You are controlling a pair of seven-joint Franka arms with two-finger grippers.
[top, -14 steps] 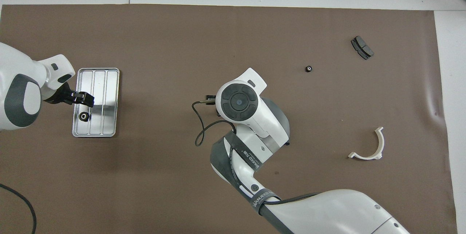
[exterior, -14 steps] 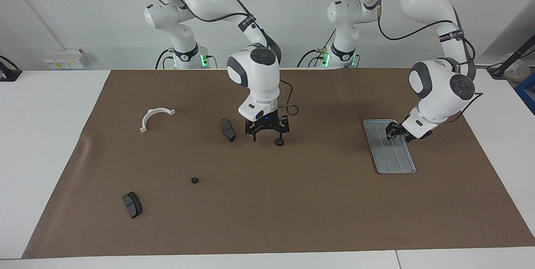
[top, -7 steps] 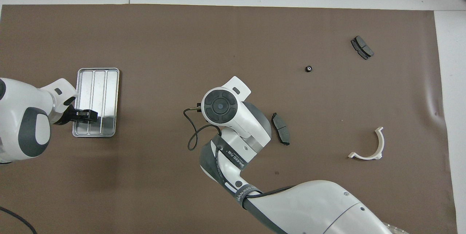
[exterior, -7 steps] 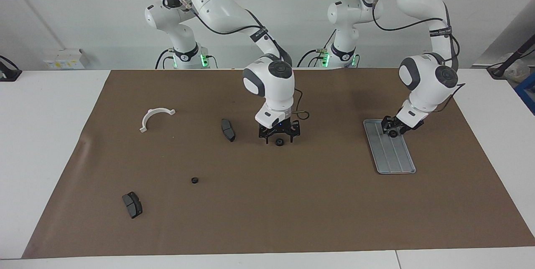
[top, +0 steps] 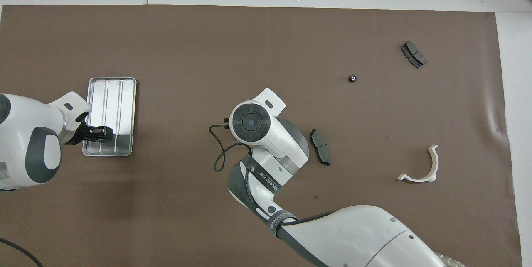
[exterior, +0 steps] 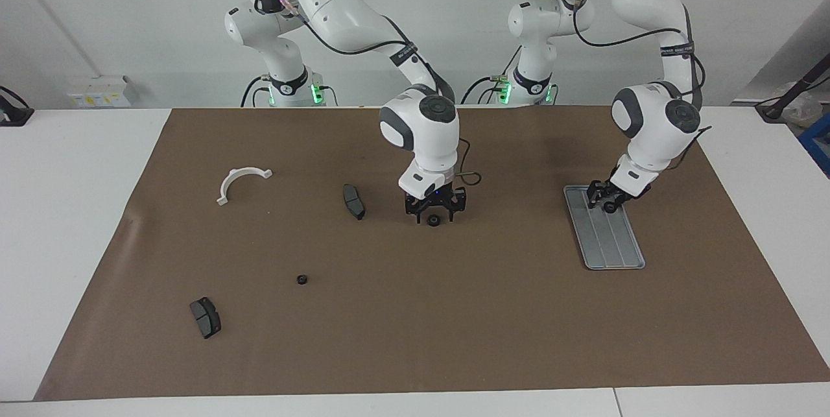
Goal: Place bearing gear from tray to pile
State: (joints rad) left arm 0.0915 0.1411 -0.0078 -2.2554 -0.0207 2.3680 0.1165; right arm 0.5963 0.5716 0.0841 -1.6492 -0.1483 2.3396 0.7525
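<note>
The gear [exterior: 609, 208] lies in the tray [exterior: 616, 248], at the end nearer the robots, and the left pincer [exterior: 607, 202] is down on it, the gear showing at its tips; whether it grips the gear or is open cannot be told. A second ago this pincer hung over the tray farther from the robots and the gear lay bare beside it; from overhead the pincer now covers the gear. The tray has not moved. At mid counter the right pincer [exterior: 434, 209] hangs just over a second gear [exterior: 433, 220] on the brown mat [exterior: 454, 326]; it is open. It has shifted toward the left arm's end, so from overhead the pad [exterior: 354, 201] beside it, hidden before, shows. Toward the right arm's end the bracket [exterior: 241, 181], a third gear [exterior: 301, 279] and another pad [exterior: 205, 317] lie as before.
</note>
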